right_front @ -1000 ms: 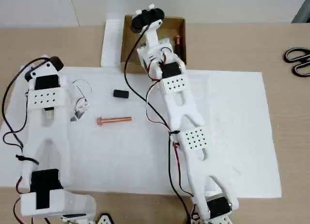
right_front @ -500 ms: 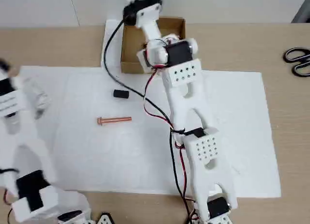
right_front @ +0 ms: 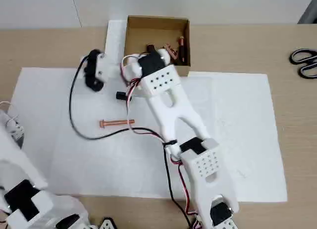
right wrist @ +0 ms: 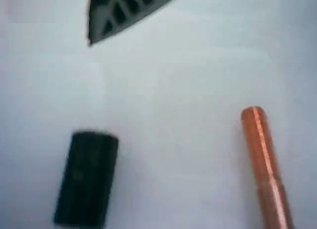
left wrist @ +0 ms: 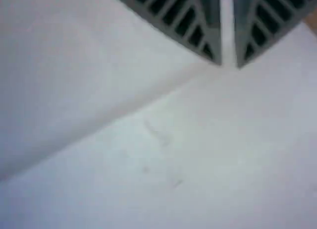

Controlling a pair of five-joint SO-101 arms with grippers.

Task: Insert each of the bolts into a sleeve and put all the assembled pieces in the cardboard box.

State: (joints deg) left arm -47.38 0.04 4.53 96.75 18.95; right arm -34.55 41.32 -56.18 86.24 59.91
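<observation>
1. Left gripper (left wrist: pixel 228 66): closed to a thin slit, holding nothing, well apart from cardboard box (right_front: pixel 132 41).
2. Right gripper (right wrist: pixel 119 16): near the box, over black sleeve (right_front: pixel 123 96); opening impossible to tell.
3. Copper bolt (right_front: pixel 117 122): lying outside the box, beyond the sleeve, untouched.

We log right gripper (right_front: pixel 96 70) swung off cardboard box (right_front: pixel 158 20) to beside sleeve (right_front: pixel 120 96); left arm (right_front: pixel 15 155) withdrew toward edge of tabletop (right_front: pixel 49 46).

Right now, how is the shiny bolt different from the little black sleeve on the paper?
The bolt is copper-coloured; the sleeve is black. The bolt is long and thin; the sleeve is short and stubby. Both lie flat on the white paper, apart.
</observation>
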